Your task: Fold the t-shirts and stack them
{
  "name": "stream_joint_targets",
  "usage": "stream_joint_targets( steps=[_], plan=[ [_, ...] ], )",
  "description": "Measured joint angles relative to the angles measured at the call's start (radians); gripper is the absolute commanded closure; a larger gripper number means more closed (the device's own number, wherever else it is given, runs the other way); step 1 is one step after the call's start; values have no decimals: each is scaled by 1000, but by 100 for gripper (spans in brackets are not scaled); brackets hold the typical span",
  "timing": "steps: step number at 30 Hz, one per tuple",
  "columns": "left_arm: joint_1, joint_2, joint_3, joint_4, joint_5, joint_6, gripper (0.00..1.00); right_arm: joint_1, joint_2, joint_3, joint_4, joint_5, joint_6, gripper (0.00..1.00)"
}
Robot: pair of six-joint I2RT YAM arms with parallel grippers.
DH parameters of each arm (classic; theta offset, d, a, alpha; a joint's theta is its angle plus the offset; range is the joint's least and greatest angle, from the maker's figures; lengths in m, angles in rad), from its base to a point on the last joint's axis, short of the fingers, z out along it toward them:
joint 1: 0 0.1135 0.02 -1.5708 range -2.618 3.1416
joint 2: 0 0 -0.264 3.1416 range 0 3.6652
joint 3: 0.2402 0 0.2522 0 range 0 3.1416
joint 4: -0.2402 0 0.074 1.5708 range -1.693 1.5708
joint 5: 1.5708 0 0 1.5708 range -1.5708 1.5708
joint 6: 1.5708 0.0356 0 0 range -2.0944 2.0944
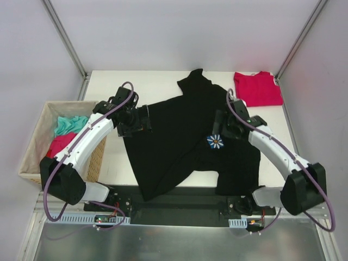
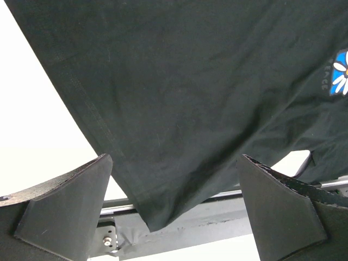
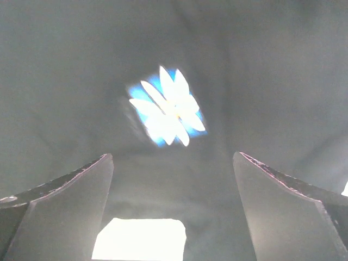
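My left hand [image 2: 174, 157] and right hand [image 3: 173, 156], both spread wide and empty, are over the black shirt [image 1: 179, 141] on the counter [image 1: 147, 81].

two t-shirts lie on the one table [image 1: 157, 81]: one black t-shirt [image 1: 179, 136], which bears a single blue-and-white flower emblem [image 1: 216, 142], and one red t-shirt [image 1: 258, 88]. there is one woven basket [image 1: 32, 147], and in it two bunched cloths can be counted, one teal cloth [image 1: 70, 125] and one pink-red cloth [image 1: 61, 144]. two robot arms stand at the near edge, one left arm [image 1: 87, 138] and one right arm [image 1: 272, 144].
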Motion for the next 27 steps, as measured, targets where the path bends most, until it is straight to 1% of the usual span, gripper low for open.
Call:
stream_joint_targets(
  steps=[3, 7, 10, 13, 16, 20, 27],
  plan=[
    [0, 20, 0, 7, 0, 0, 1, 60, 107, 166, 30, 72, -33, 3],
    [0, 25, -8, 11, -1, 1, 1, 62, 293, 318, 64, 185, -85, 3],
    [0, 23, -13, 14, -1, 2, 1, 41, 430, 381, 78, 232, -119, 3],
    [0, 16, -18, 13, -1, 3, 1, -8, 512, 390, 89, 228, -134, 3],
    [0, 2, -22, 11, -2, 3, 1, -71, 544, 390, 93, 209, -143, 3],
    [0, -9, -23, 10, -3, 6, 1, -138, 546, 398, 100, 187, -152, 3],
    [0, -9, -23, 7, -3, 8, 1, -151, 561, 435, 97, 166, -160, 3]
  ],
)
